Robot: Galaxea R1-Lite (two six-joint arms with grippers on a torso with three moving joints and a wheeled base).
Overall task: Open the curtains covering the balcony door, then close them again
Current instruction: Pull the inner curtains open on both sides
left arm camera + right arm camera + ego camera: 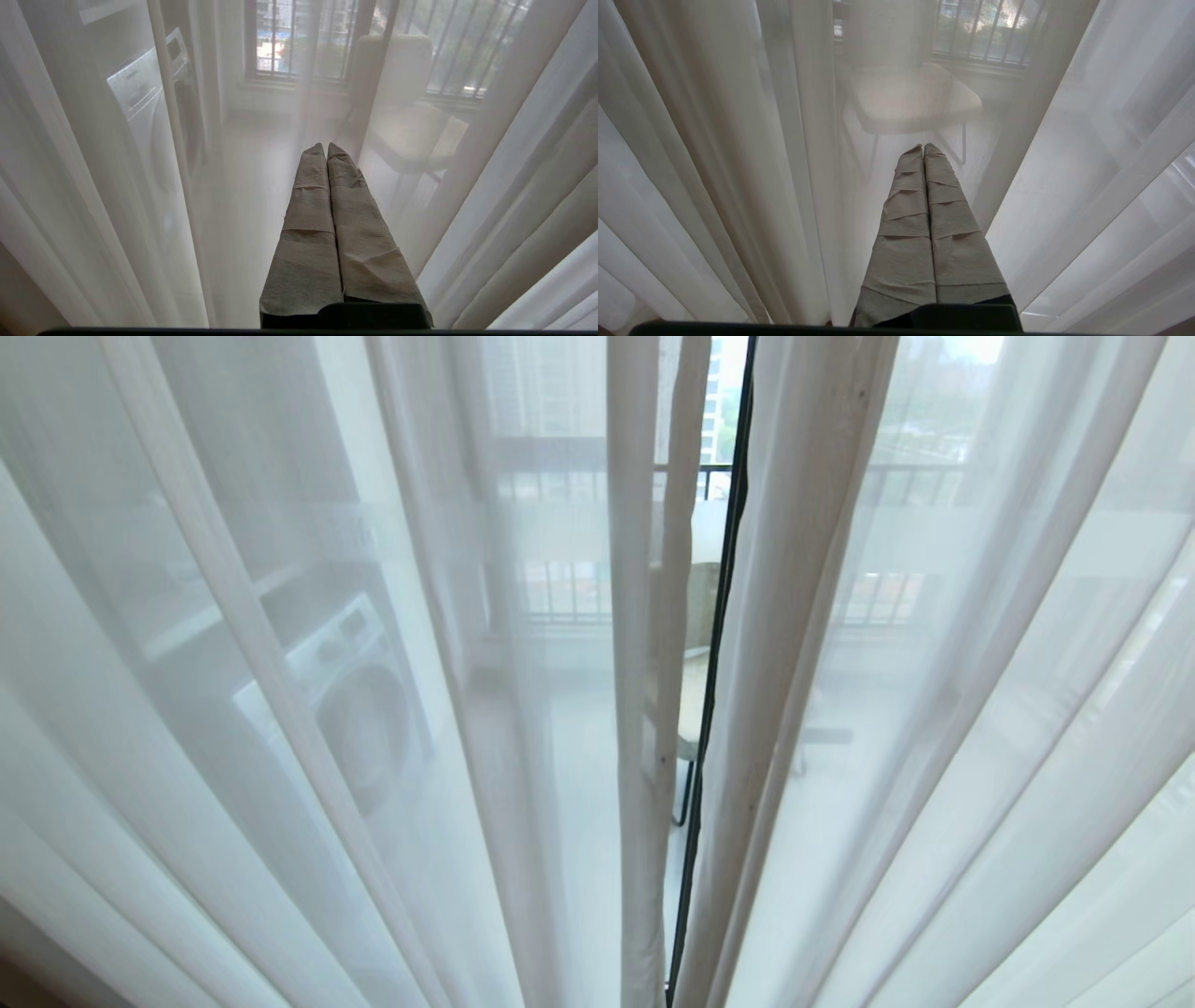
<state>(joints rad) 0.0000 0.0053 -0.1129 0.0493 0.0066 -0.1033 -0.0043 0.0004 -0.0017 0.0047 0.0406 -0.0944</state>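
Sheer curtains (803,644) hang closed, their vertical seam straight ahead — left gripper (325,148) and right gripper (923,148) both face it, fingers pressed together, holding nothing.

White see-through curtains (934,709) hang in soft vertical pleats. A thin black door frame (714,663) shows at centre frame. Behind, a white washing machine (345,691). Each claw wears grey-tan wrapping: left claw (326,149), right claw (923,149).
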